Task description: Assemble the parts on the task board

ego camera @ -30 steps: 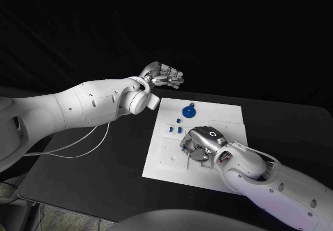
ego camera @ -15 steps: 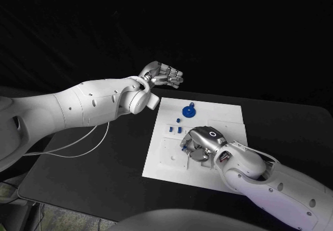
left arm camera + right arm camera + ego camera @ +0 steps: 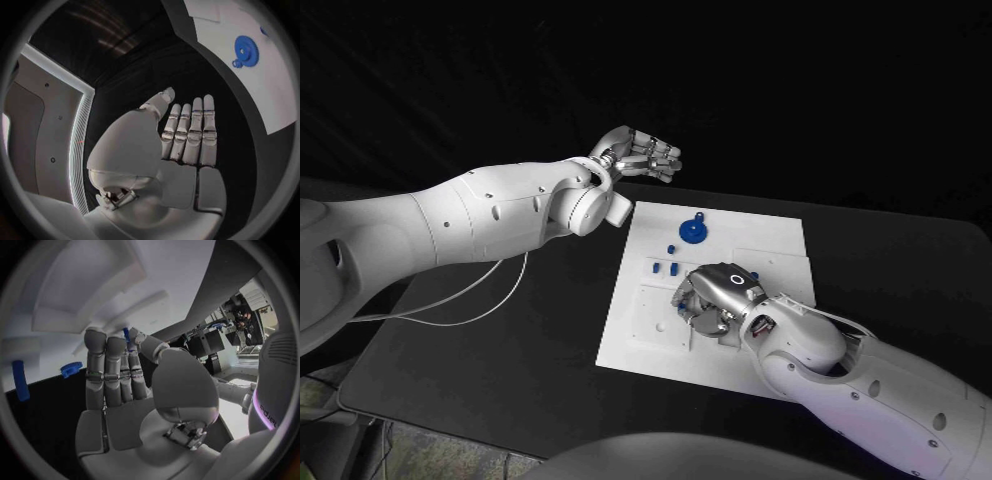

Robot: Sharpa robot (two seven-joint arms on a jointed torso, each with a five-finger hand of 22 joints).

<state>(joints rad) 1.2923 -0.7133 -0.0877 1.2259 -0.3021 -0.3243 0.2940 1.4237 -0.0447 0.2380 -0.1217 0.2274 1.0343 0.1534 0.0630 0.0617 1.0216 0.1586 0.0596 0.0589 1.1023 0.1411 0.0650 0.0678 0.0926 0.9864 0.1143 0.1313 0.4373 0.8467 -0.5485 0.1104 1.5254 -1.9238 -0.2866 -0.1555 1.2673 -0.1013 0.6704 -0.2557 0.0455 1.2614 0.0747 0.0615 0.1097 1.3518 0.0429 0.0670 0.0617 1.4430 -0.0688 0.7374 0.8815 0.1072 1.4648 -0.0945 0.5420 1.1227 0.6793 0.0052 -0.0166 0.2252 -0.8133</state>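
The white task board lies mid-table. A blue gear sits near its far edge, also in the left wrist view. Small blue pegs stand by the board's left side. My right hand is down on the board's middle, fingers pointing at the surface. In the right wrist view a thin blue peg shows between thumb and forefinger, seemingly pinched. A small blue gear and another peg lie beyond that hand. My left hand hangs raised past the board's far left corner, fingers straight, holding nothing.
A white cable loops over the black table under my left arm. The board has raised white blocks and recesses near my right hand. Bare table stretches to the right of the board.
My right hand has crept slightly toward the board's left side and stays low on the board. The left arm holds still.
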